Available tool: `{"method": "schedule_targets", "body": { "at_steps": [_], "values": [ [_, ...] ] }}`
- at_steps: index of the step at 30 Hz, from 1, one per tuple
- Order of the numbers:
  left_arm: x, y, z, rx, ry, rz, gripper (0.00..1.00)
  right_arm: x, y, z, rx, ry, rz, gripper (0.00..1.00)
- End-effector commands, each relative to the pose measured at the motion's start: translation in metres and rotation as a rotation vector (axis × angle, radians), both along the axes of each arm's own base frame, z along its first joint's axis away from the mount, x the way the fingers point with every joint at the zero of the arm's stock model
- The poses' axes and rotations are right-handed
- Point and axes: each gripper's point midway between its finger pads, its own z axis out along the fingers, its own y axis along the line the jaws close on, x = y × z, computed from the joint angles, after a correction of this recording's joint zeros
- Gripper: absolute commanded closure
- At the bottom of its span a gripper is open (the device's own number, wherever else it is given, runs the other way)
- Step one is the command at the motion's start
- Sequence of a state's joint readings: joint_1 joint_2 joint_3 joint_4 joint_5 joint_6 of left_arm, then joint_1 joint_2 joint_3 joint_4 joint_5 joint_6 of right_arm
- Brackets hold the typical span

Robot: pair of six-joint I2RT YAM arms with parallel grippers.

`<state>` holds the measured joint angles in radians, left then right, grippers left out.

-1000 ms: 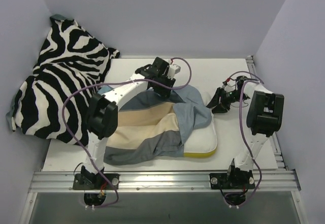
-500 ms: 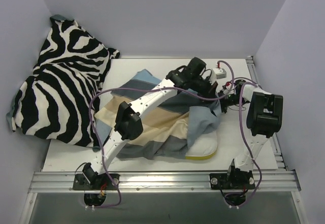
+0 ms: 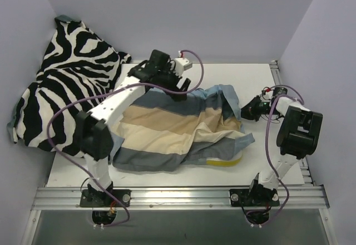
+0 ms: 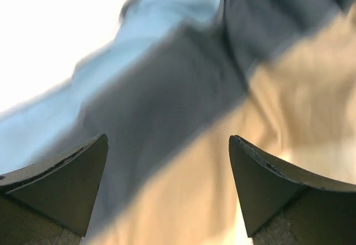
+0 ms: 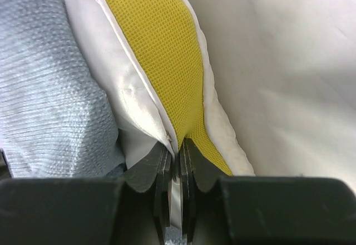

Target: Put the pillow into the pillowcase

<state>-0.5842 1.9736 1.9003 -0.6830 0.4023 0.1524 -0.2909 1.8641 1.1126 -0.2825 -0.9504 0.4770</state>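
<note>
The striped pillowcase (image 3: 172,131) lies spread over the middle of the table and covers most of the pillow. Only the pillow's yellow edge (image 3: 225,162) shows at the front right. My left gripper (image 3: 179,92) hovers open above the pillowcase's far edge. In the blurred left wrist view nothing sits in the left gripper (image 4: 167,139), and the tan and slate stripes (image 4: 183,111) lie below it. My right gripper (image 3: 248,111) is at the pillow's right end. The right wrist view shows the right gripper (image 5: 179,145) shut on the pillow's yellow mesh edge (image 5: 161,50), beside grey-blue pillowcase cloth (image 5: 44,89).
A black-and-white zebra-print cloth (image 3: 67,89) is heaped at the left against the wall. Bare white table (image 3: 250,78) shows at the far right. Pale walls enclose the table on three sides. A metal rail (image 3: 178,196) runs along the near edge.
My left gripper carried the pillowcase rightward over the pillow, let go, opened wide and swung back left. My right gripper closed on the pillow's edge. Far less of the pillow shows.
</note>
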Motion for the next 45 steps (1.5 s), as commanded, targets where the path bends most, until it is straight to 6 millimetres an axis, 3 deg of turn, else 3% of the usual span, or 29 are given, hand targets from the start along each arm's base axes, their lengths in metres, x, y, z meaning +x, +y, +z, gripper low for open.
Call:
{"method": "schedule_targets", "body": {
  "at_steps": [1, 2, 4, 5, 8, 10, 11, 12, 13, 14, 15, 16, 17, 18, 19, 20, 21, 22, 23, 25, 26, 27, 29, 30, 34, 35, 40, 43, 45],
  "values": [
    [-0.080, 0.031, 0.020, 0.106, -0.072, -0.070, 0.03, -0.035, 0.001, 0.017, 0.015, 0.024, 0.025, 1.00],
    [-0.108, 0.047, -0.007, 0.161, -0.010, -0.055, 0.03, -0.043, 0.000, 0.013, -0.006, 0.019, 0.050, 1.00],
    [-0.135, 0.079, -0.054, 0.263, 0.086, 0.009, 0.03, -0.061, -0.003, 0.007, -0.032, 0.044, 0.067, 1.00],
    [-0.139, 0.091, -0.069, 0.298, 0.114, 0.035, 0.04, -0.065, -0.005, 0.004, -0.040, 0.054, 0.068, 1.00],
    [-0.133, 0.100, -0.107, 0.344, 0.152, 0.054, 0.09, -0.080, -0.014, -0.005, -0.027, 0.099, 0.042, 1.00],
    [-0.120, 0.091, -0.118, 0.347, 0.149, 0.024, 0.12, -0.088, -0.015, -0.012, -0.017, 0.125, 0.040, 1.00],
    [-0.108, 0.085, -0.140, 0.378, 0.170, 0.017, 0.19, -0.091, -0.015, -0.016, -0.017, 0.139, 0.039, 1.00],
    [-0.077, 0.073, -0.125, 0.333, 0.126, 0.040, 0.20, -0.090, -0.013, -0.018, -0.001, 0.157, 0.029, 1.00],
    [-0.059, 0.064, -0.124, 0.314, 0.118, 0.040, 0.22, -0.083, -0.015, -0.018, 0.001, 0.138, 0.017, 1.00],
    [-0.044, 0.057, -0.142, 0.326, 0.145, 0.040, 0.24, -0.073, -0.018, -0.015, -0.002, 0.121, 0.004, 1.00],
    [-0.018, 0.050, -0.133, 0.302, 0.106, 0.060, 0.25, -0.064, -0.022, -0.016, -0.013, 0.111, -0.006, 1.00],
    [0.022, 0.038, -0.097, 0.237, 0.012, 0.094, 0.25, -0.049, -0.027, -0.013, -0.022, 0.085, -0.033, 1.00],
    [0.042, 0.032, -0.099, 0.225, 0.006, 0.111, 0.25, -0.028, -0.036, -0.002, -0.043, 0.035, -0.044, 1.00],
    [0.052, 0.028, -0.088, 0.197, 0.002, 0.107, 0.24, -0.017, -0.040, -0.003, -0.036, 0.035, -0.051, 1.00],
    [0.072, 0.021, -0.053, 0.141, -0.062, 0.118, 0.23, -0.007, -0.042, 0.004, -0.024, 0.024, -0.058, 1.00],
    [0.072, 0.021, -0.050, 0.140, -0.049, 0.111, 0.21, 0.002, -0.046, 0.010, -0.026, 0.010, -0.061, 1.00],
    [0.069, 0.017, -0.041, 0.120, -0.051, 0.093, 0.17, 0.015, -0.053, 0.021, -0.036, -0.023, -0.066, 0.96],
    [0.066, 0.016, -0.030, 0.103, -0.060, 0.082, 0.14, 0.015, -0.053, 0.028, -0.027, -0.022, -0.062, 0.80],
    [0.053, 0.018, -0.015, 0.076, -0.060, 0.066, 0.12, 0.014, -0.054, 0.031, -0.034, -0.027, -0.050, 0.67],
    [0.028, 0.014, -0.005, 0.024, -0.028, 0.007, 0.10, 0.003, -0.054, 0.039, -0.038, -0.019, -0.048, 0.45],
    [0.008, 0.016, 0.000, 0.010, -0.029, -0.022, 0.10, -0.003, -0.054, 0.038, -0.048, -0.023, -0.036, 0.42],
    [-0.002, 0.014, 0.004, -0.004, -0.039, -0.041, 0.09, -0.011, -0.050, 0.038, -0.053, -0.020, -0.027, 0.41],
    [-0.026, 0.006, 0.018, -0.030, -0.082, -0.116, 0.04, -0.033, -0.041, 0.020, -0.049, 0.046, -0.010, 0.41],
    [-0.040, -0.006, 0.012, -0.023, -0.093, -0.156, 0.02, -0.040, -0.039, 0.011, -0.057, 0.070, 0.001, 0.41],
    [-0.069, -0.049, 0.013, -0.013, -0.145, -0.275, 0.03, -0.065, -0.034, -0.019, -0.004, 0.163, -0.009, 0.58],
    [-0.071, -0.059, 0.002, 0.007, -0.148, -0.302, 0.03, -0.072, -0.034, -0.022, 0.008, 0.176, -0.017, 0.61],
    [-0.112, -0.123, -0.023, 0.070, -0.231, -0.473, 0.03, -0.071, -0.034, -0.010, 0.023, 0.119, -0.016, 0.63],
    [-0.122, -0.150, -0.038, 0.121, -0.333, -0.527, 0.03, -0.067, -0.030, 0.005, 0.054, 0.071, -0.009, 0.63],
    [-0.118, -0.161, -0.056, 0.166, -0.402, -0.567, 0.03, -0.072, -0.030, 0.008, 0.052, 0.077, -0.002, 0.63]
  ]
}}
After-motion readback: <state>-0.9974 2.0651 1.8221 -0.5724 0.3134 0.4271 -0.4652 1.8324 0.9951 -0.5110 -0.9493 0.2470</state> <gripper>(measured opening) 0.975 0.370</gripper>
